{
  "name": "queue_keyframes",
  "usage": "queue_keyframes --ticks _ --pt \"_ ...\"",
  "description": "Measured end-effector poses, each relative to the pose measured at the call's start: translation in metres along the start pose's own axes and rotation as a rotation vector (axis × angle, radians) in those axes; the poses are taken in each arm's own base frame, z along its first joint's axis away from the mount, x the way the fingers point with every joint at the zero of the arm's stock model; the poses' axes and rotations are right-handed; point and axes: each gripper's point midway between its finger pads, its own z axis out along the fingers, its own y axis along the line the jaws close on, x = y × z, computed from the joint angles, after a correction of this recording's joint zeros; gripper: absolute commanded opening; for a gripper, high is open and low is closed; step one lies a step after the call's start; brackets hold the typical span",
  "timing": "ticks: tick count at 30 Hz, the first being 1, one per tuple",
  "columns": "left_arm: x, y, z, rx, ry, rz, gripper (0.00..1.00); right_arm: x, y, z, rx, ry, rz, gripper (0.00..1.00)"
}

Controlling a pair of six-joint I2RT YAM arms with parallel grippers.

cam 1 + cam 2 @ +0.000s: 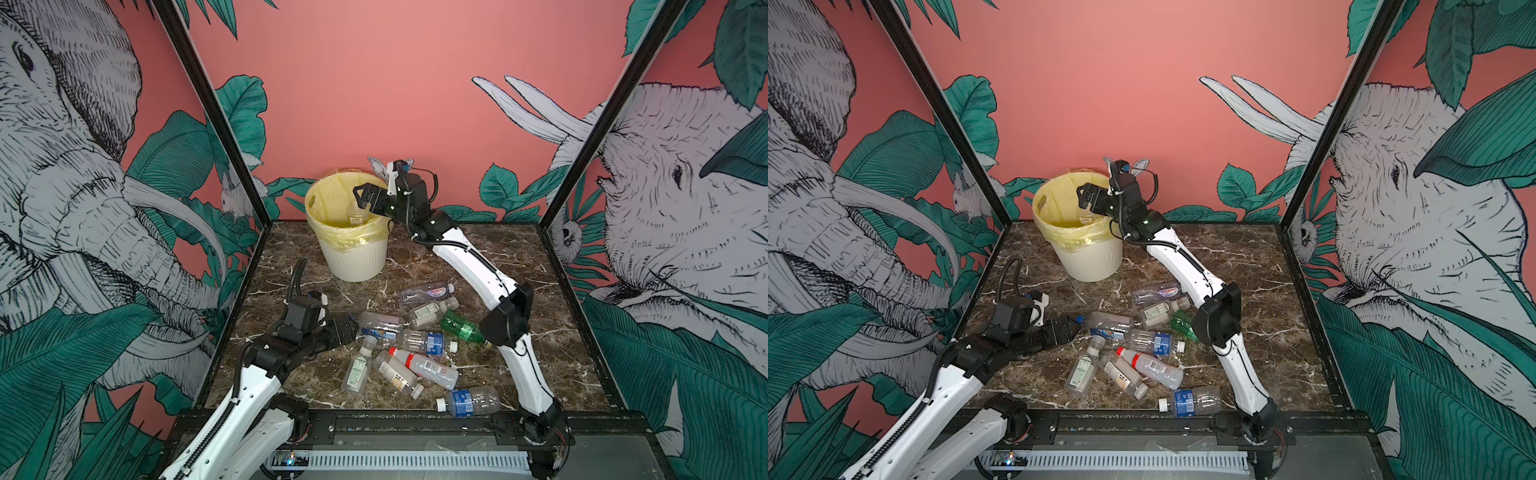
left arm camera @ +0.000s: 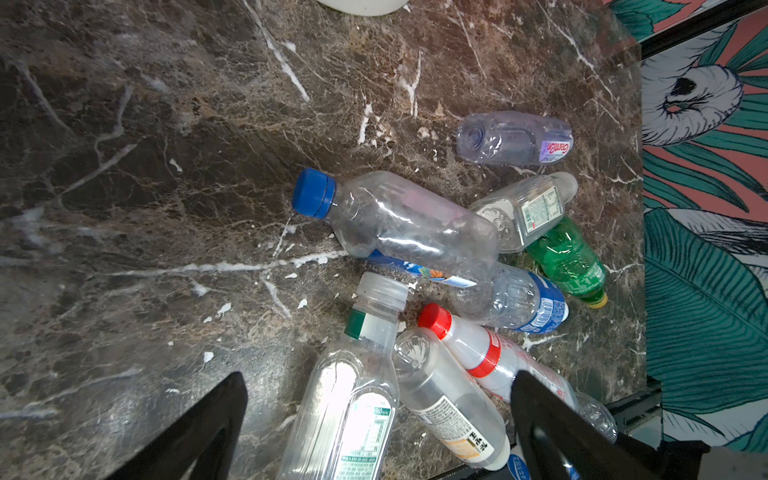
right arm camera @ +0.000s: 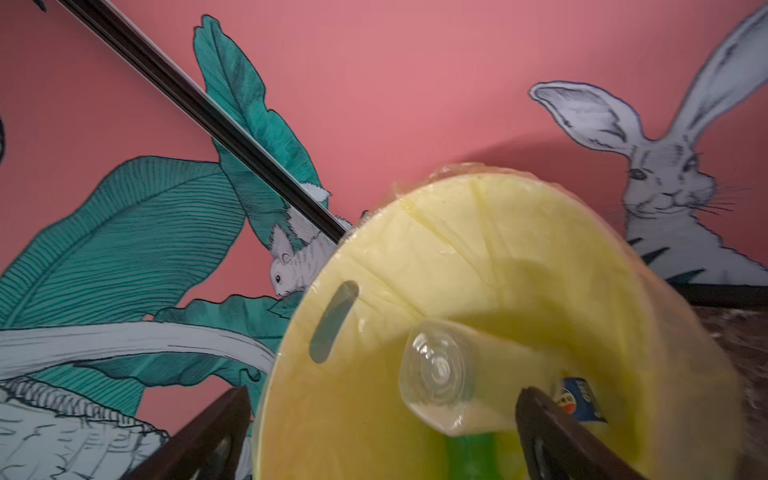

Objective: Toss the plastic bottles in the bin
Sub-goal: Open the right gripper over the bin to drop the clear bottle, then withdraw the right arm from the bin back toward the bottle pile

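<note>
The right fingers [image 3: 552, 432] stand wide over the bin [image 1: 353, 257], a clear bottle [image 3: 436, 374] loose inside it, while the left fingers [image 2: 548, 428], wide too, hang by the heap of bottles [image 1: 415, 343] on the counter [image 1: 519, 257], where closing on overlapped ones could squirt one off the edge.

You've got nine bottles [image 1: 424, 341] lying on the table [image 1: 532, 249] right now: eight clear, plus one green bottle [image 1: 463, 328]. On the caps, count one blue cap [image 2: 313, 193] and one red cap [image 2: 434, 320]. One bin [image 1: 353, 259]. In the right wrist view three more show inside it: one clear bottle [image 3: 436, 370], a second green bottle [image 3: 469, 457], one blue-labelled bottle [image 3: 577, 399].
</note>
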Motion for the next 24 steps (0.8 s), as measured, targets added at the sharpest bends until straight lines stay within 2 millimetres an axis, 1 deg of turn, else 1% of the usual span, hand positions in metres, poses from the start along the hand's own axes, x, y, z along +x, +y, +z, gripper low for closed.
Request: queue_keyframes --ticks 1,3,5,6,8,10,11,13,15,18,20,22,24 --pt "0.000 0.000 -0.001 0.001 -0.001 0.001 0.99 -0.002 0.004 -0.014 0.000 0.003 -0.011 0.99" --pt "0.000 0.000 -0.001 0.002 -0.003 0.004 0.99 -0.020 0.024 -0.044 -0.035 -0.032 -0.037 0.99" --pt "0.000 -0.001 -0.001 0.004 -0.005 0.007 0.99 -0.046 0.051 -0.085 -0.091 -0.097 -0.059 0.99" --pt "0.000 -0.001 -0.001 0.004 -0.005 0.009 0.99 -0.057 0.060 -0.103 -0.114 -0.128 -0.068 0.99" --pt "0.000 -0.001 -0.002 0.004 -0.005 0.015 0.99 -0.078 0.078 -0.146 -0.158 -0.193 -0.083 0.99" --pt "0.000 -0.001 -0.002 0.005 -0.004 0.020 0.99 -0.087 0.087 -0.178 -0.182 -0.232 -0.092 0.99" --pt "0.000 -0.001 -0.002 0.008 -0.003 0.024 0.99 -0.087 0.087 -0.191 -0.183 -0.239 -0.096 0.99" --pt "0.001 -0.003 -0.002 0.015 -0.002 0.032 0.99 -0.080 0.080 -0.206 -0.171 -0.232 -0.099 0.99" --pt "0.001 -0.004 -0.003 0.022 -0.002 0.044 0.99 -0.065 0.066 -0.211 -0.135 -0.204 -0.096 0.99" --pt "0.001 -0.006 -0.004 0.034 0.000 0.061 0.99 -0.032 0.035 -0.212 -0.055 -0.135 -0.087 0.99" --pt "0.002 -0.011 -0.004 0.060 0.008 0.078 0.99 -0.006 0.009 -0.214 0.020 -0.081 -0.074 0.99" --pt "0.003 -0.015 -0.003 0.080 0.019 0.096 0.99 0.013 -0.011 -0.221 0.081 -0.042 -0.058 0.99" --pt "0.004 -0.017 -0.002 0.087 0.033 0.116 0.99 0.027 -0.026 -0.231 0.125 -0.017 -0.042 0.99"
